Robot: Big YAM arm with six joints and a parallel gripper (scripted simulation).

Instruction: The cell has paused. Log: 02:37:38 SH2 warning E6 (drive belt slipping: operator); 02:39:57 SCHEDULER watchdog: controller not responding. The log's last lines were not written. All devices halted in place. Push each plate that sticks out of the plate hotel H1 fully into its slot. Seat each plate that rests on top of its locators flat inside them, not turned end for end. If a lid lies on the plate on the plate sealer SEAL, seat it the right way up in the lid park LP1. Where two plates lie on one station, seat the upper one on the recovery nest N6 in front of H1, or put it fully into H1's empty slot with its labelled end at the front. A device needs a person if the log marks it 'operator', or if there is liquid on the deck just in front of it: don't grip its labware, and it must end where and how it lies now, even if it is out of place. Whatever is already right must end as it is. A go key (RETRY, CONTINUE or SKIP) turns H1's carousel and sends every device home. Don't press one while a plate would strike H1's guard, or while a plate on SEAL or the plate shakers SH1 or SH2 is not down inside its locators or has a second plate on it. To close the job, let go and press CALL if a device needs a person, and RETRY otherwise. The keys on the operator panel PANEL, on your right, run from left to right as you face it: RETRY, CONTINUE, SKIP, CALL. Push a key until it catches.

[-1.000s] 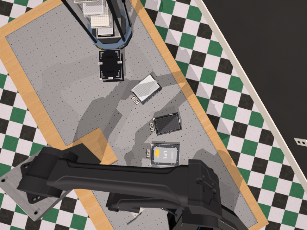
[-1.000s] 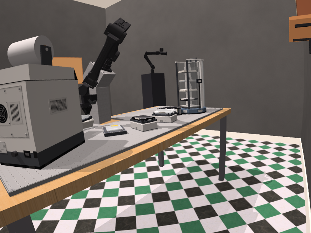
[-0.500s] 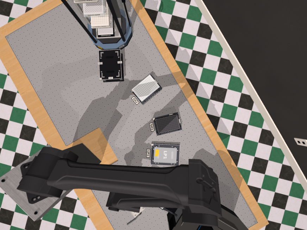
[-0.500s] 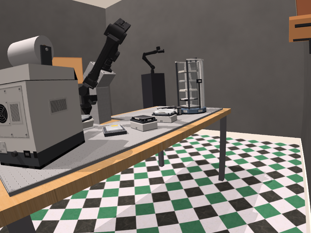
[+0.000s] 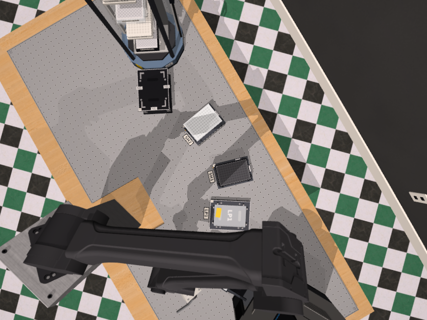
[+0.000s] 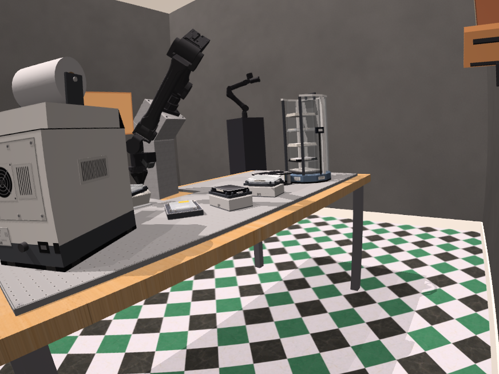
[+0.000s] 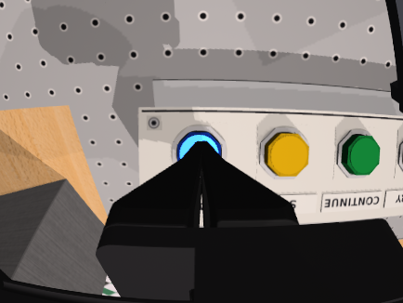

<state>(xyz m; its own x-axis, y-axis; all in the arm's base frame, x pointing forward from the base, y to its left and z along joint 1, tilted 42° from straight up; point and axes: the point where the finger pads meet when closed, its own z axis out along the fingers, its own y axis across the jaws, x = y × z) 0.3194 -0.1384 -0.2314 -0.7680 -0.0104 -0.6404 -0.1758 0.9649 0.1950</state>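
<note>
I work in an automated laboratory cell. My surface [image 6: 282,209] is a wooden bench topped with a grey perforated breadboard, and it carries lab devices: a glass-walled plate hotel [image 6: 284,132] with stacked shelves at its far end, labelled plate shakers SH2 [image 5: 203,123] and SH1 [image 5: 233,171] along its right edge, a lid park LP1 [image 5: 229,215], and a boxy plate sealer [image 6: 60,172] with a film roll at the near end. A key panel [image 7: 247,136] sits below my end effector [image 7: 201,197].
</note>
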